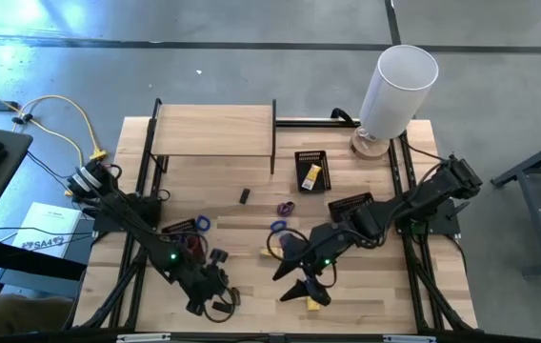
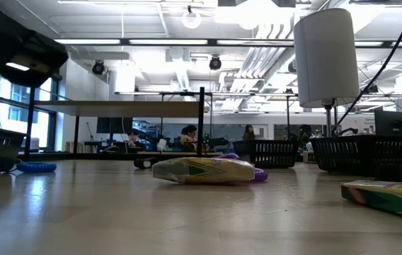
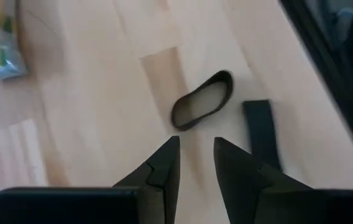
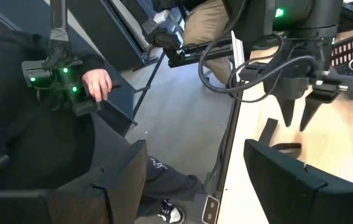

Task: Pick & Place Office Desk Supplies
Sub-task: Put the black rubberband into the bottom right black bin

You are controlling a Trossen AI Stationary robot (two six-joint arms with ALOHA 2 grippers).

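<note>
We see the left end effector (image 3: 195, 165) low over the counter (image 3: 102, 112), its fingers parted with nothing between them; a black loop (image 3: 202, 107) lies flat just ahead of the tips. The right end effector (image 1: 301, 276) hangs partly open over a yellow packet (image 1: 316, 299).

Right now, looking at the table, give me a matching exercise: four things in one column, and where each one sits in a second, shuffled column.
Things:
1. white cylinder
2. black loop
3. small black block
4. yellow packet

Places:
A. inside a black mesh tray
B. alone on bare wood in front of the raised wooden shelf
C. standing at a corner of the table, on the right arm's side
D. lying just ahead of the left gripper

Pairs: 1-C, 2-D, 3-B, 4-A
</note>
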